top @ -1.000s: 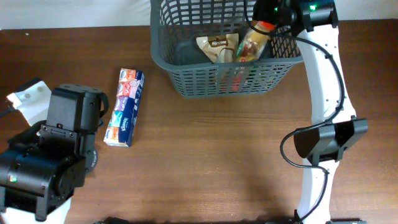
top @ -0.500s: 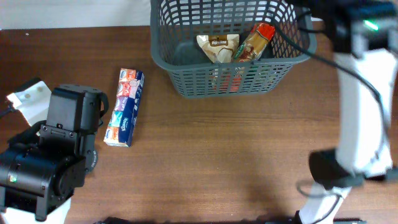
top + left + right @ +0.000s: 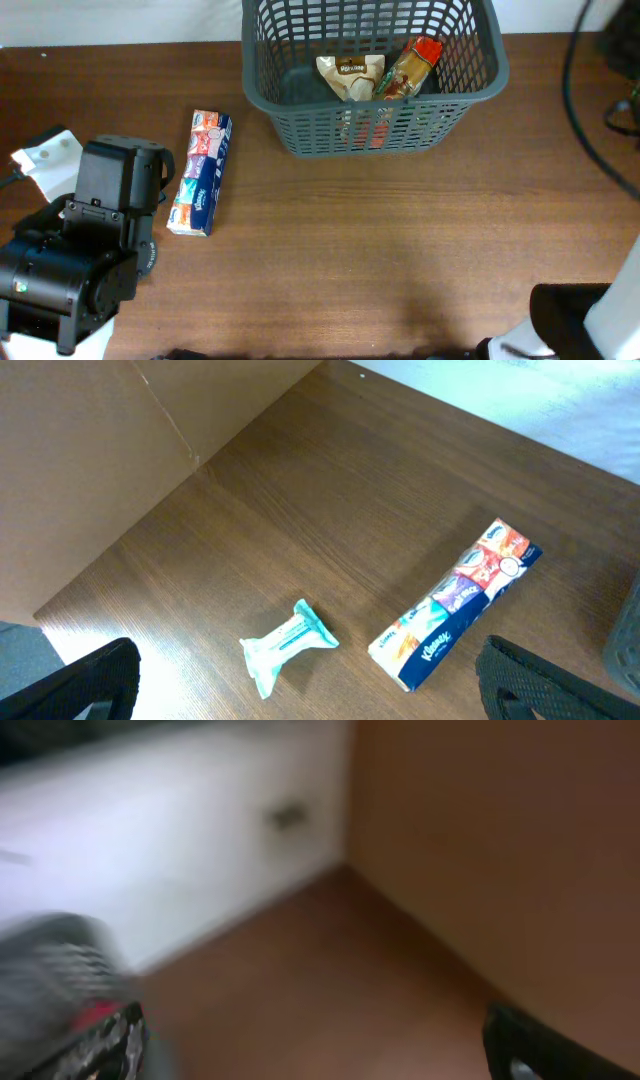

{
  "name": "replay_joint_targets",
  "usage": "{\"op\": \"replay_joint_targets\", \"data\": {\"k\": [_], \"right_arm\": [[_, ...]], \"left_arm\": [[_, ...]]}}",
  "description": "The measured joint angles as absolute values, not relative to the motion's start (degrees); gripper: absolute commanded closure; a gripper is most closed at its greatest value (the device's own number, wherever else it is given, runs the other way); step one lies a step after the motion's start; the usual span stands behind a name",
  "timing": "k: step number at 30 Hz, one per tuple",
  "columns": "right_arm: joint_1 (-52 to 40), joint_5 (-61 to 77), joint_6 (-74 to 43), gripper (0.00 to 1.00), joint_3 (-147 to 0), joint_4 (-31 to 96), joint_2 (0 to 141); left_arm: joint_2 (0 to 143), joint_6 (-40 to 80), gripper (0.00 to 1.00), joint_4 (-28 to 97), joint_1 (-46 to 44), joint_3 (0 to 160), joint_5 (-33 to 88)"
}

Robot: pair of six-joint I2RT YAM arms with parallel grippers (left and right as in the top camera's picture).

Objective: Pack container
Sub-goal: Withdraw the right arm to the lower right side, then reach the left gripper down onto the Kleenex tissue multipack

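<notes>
Left gripper [image 3: 320, 685] fingers wide apart above table | right gripper [image 3: 315, 1050] fingers apart, view blurred | tissue pack [image 3: 455, 605] reads "Kleenex" | container [image 3: 370, 125] at table's far edge, holding snack packets [image 3: 351, 76], labels unreadable | brown wood-grain table [image 3: 380, 250]

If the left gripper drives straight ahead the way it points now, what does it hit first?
Probably the small white-and-teal packet on the table, which lies about midway between the fingers of the open left gripper. The tissue pack sits off to its right. Depth is unclear.
</notes>
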State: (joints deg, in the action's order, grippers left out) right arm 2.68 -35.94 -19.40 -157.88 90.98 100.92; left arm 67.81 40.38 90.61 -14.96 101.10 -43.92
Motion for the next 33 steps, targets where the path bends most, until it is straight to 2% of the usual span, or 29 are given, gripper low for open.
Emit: {"op": "replay_joint_targets", "data": {"k": [5, 12, 21, 29, 33], "right_arm": [[14.6, -36.8, -26.4, 0.01, -155.2, 97.0, 102.0], [28.2, -27.2, -30.2, 0.01, -149.2, 96.9, 102.0], [30.3, -20.8, -31.3, 0.01, -132.7, 91.7, 101.9], [30.3, -18.5, -31.5, 0.01, -111.4, 86.5, 102.2], [30.3, -18.2, -31.5, 0.01, -106.0, 84.2, 102.3]], "left_arm": [[67.8, 40.4, 0.01, 90.6, -15.0, 101.1, -43.9], [67.8, 40.4, 0.01, 90.6, -15.0, 101.1, -43.9], [67.8, 40.4, 0.01, 90.6, -15.0, 101.1, -43.2], [67.8, 40.4, 0.01, 90.9, -15.0, 101.1, -36.2], [67.8, 39.7, 0.00, 88.7, -15.0, 101.1, -34.1]]}}
